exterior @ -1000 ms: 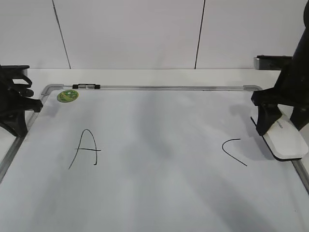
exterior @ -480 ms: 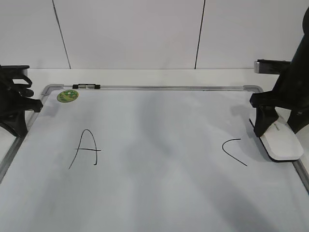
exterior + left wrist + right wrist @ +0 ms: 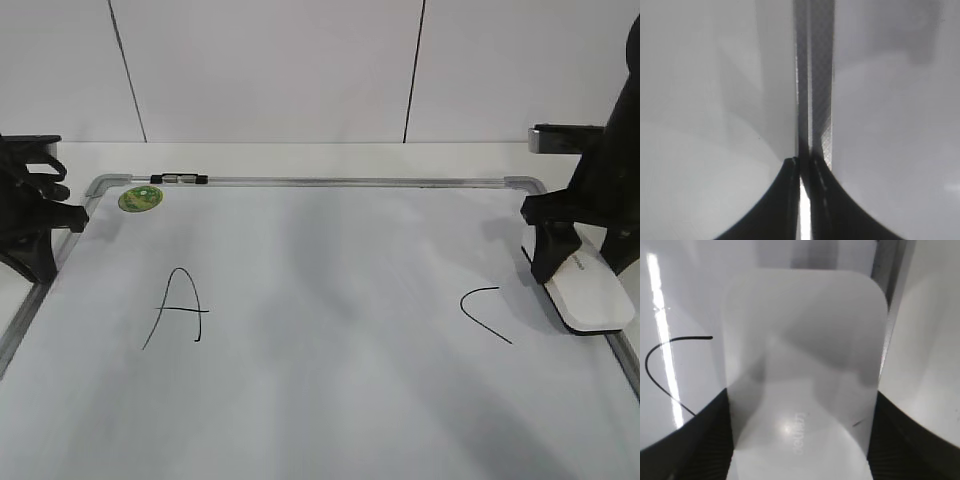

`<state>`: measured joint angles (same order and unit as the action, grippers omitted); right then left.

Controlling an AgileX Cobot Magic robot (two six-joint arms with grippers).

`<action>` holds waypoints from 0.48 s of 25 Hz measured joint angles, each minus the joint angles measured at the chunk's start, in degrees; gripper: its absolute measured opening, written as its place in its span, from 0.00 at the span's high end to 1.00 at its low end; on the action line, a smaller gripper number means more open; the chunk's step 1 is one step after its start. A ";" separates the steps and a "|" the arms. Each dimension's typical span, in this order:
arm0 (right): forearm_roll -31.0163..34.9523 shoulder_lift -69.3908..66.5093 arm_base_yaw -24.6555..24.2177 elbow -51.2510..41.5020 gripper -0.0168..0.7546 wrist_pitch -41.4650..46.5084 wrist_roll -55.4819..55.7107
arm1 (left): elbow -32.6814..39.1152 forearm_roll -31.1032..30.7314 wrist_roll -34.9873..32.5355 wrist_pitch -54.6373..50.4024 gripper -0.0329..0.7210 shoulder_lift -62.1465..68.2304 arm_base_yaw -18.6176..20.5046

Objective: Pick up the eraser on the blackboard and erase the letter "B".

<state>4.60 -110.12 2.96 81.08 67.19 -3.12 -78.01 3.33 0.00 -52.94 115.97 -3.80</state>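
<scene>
The blackboard lies flat, a white board in a silver frame. The white eraser is held up over its right frame. My right gripper is shut on the eraser, one finger against each long side. The right wrist view shows the eraser between the black fingers, with grey lettering on top. No letter "B" shows in any view; between the black "A" and the black "C" the board is bare. My left gripper is shut over the board's left frame.
A round green sticker sits at the board's far left corner. A small black clip sits on the far frame. The "C" lies just left of the eraser. A white wall stands behind the table.
The right gripper and eraser shifted slightly left along the board's right edge, then slightly back right. The left arm has not moved.
</scene>
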 joint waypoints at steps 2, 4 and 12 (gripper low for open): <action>-0.22 0.00 0.00 0.00 0.30 -0.11 0.13 | 0.00 0.00 0.00 0.00 0.93 0.00 0.00; -0.25 0.00 0.00 0.00 0.30 -0.20 0.22 | 0.00 0.00 0.00 0.00 0.93 0.00 0.00; -0.05 -0.94 0.00 0.00 0.26 -0.57 1.40 | 0.00 0.00 0.00 -0.04 0.93 0.00 0.00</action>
<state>4.55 -111.07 2.96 81.08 66.63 -1.72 -78.01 3.33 0.00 -52.98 115.97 -3.80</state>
